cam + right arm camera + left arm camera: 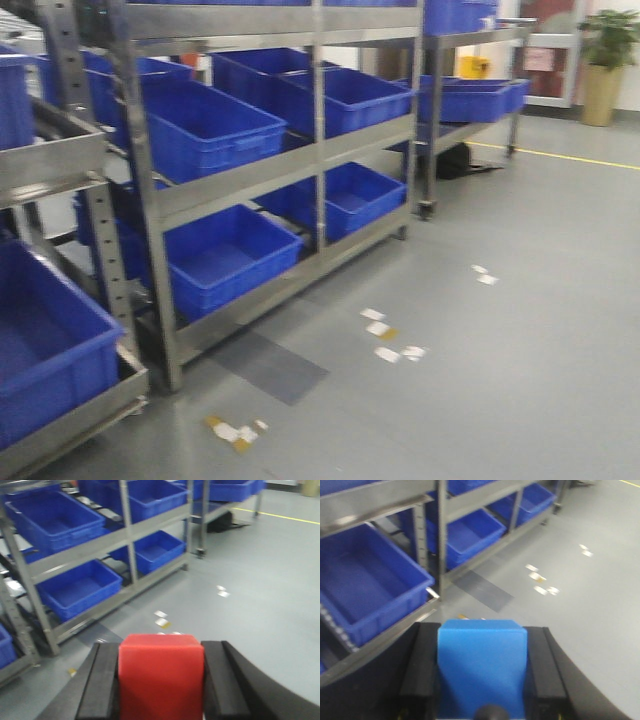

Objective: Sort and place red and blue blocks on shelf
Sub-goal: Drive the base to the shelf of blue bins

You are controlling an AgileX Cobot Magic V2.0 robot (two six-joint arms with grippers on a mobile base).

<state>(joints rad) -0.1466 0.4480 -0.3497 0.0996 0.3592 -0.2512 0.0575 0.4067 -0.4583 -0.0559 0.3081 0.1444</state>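
Centrally, a matte blue block (pixel 482 670), a smooth-faced cube, and a red block (pixel 161 677) of like shape. Brushed steel shelf (pixel 250 178) with flat rails carries glossy blue plastic bins (pixel 205 128). Before the shelf, a smooth grey floor (pixel 520 350) bears torn tape scraps (pixel 385 335); a potted plant (pixel 606 60) stands beyond the shelf. Left gripper (pixel 482 645) pinches the blue block between black fingers (pixel 417 675), off the shelf; right gripper (pixel 161 652) likewise pinches the red block.

Red block (pixel 161 675), bright blue block (pixel 481 667), deep-blue bins (pixel 210 125), grey steel shelf (pixel 250 180).
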